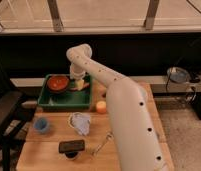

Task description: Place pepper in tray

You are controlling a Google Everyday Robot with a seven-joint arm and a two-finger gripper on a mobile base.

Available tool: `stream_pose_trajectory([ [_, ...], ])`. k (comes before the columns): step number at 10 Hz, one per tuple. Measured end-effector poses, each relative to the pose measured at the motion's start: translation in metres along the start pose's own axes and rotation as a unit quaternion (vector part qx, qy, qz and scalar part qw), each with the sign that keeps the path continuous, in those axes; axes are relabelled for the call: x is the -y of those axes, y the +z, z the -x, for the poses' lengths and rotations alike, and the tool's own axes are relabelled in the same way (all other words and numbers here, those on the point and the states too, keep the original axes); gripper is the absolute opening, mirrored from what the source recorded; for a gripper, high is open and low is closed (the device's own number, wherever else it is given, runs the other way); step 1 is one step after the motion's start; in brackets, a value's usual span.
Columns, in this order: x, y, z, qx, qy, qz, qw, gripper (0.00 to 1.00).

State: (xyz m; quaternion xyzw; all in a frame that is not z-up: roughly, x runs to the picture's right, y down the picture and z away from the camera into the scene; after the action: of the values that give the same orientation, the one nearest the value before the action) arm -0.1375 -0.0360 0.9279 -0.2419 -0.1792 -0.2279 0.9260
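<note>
Gripper (pixel 77 80) low over green tray (pixel 54 103), right end, its grip state not discernible; red pepper (pixel 80 86) directly beneath, beside red bowl (pixel 58 83); risk: if pepper clings, withdrawal could drag it over the rim.

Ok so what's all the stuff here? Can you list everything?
tray: 1, green, table's back left
bowl: 1, red-orange, inside the tray
pepper: 1, red, at the gripper, in the tray
round fruit: 1, orange, right of the tray
cup: 1, blue, before the tray
crumpled cloth: 1, pale, table's middle
block: 1, black, table's front
fork: 1, silvery, beside the block
table: 1, wooden
pot: 1, grey, far right
arm: 1, white, reaching across the table
gripper: 1, beside the bowl
</note>
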Motion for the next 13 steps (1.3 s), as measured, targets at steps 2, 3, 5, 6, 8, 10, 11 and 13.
stream_pose_trajectory([
  [2,-0.002,0.012,-0.005,-0.008,0.016,0.001,0.9998,0.65],
  [3,-0.004,0.021,-0.008,-0.010,0.023,0.002,0.9997,0.65],
  [5,-0.007,0.039,-0.017,-0.017,0.039,0.000,0.9991,0.65],
  [6,-0.006,0.043,-0.018,-0.019,0.044,-0.004,0.9988,0.65],
  [8,-0.006,0.059,-0.024,-0.021,0.055,-0.006,0.9983,0.65],
  [10,-0.006,0.075,-0.028,-0.013,0.060,0.000,0.9981,0.65],
  [11,-0.006,0.086,-0.028,-0.003,0.062,0.005,0.9980,0.63],
  [13,-0.006,0.094,-0.028,0.009,0.063,0.006,0.9979,0.47],
])
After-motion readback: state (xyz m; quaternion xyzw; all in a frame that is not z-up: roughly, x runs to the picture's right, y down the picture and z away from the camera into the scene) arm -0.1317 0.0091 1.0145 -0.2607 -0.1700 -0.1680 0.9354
